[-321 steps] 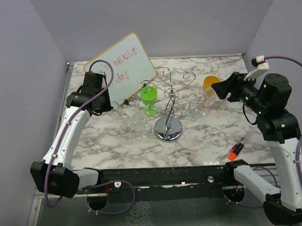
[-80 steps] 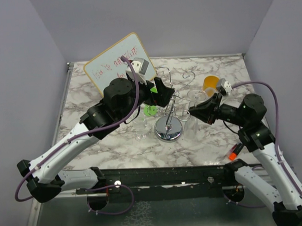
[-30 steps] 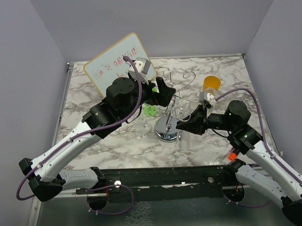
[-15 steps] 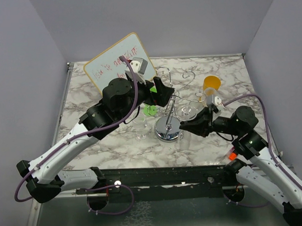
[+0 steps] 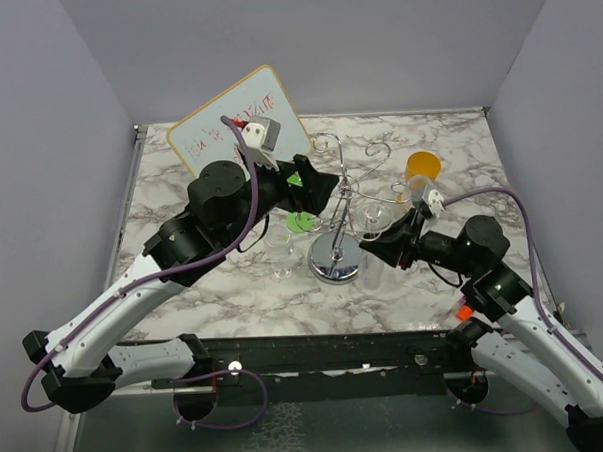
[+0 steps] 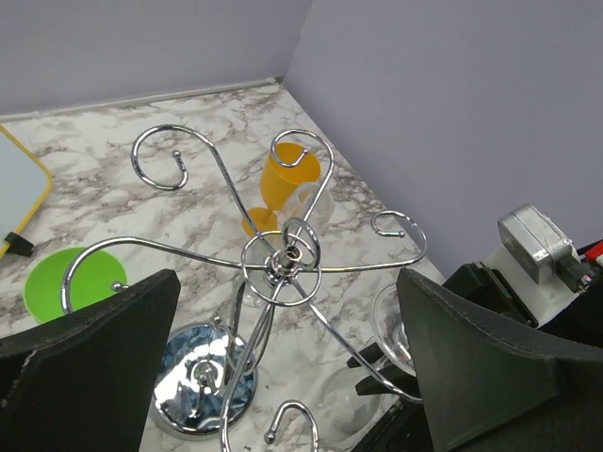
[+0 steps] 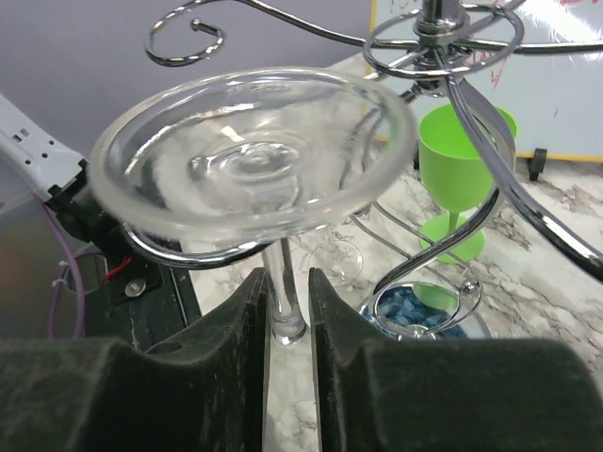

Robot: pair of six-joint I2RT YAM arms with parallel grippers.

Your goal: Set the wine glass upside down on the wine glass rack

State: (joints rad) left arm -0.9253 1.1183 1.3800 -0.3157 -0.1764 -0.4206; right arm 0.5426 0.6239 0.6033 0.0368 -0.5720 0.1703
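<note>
Below a curled arm of the wine glass rack (image 7: pixel 443 33), pinches the wine glass (image 7: pixel 254 155) stem with right gripper (image 7: pixel 287 282) to hang it foot-up, left gripper (image 6: pixel 287 311) spread wide above.

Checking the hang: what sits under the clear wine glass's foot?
A curled arm of the rack curves beneath the foot of the wine glass. The stem drops between the fingers of the right gripper, which hide the bowl.

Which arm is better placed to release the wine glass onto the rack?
Right. The right gripper has the upside-down wine glass by its stem, its foot resting over an arm of the wine glass rack. The left gripper hovers open above it, holding nothing.
</note>
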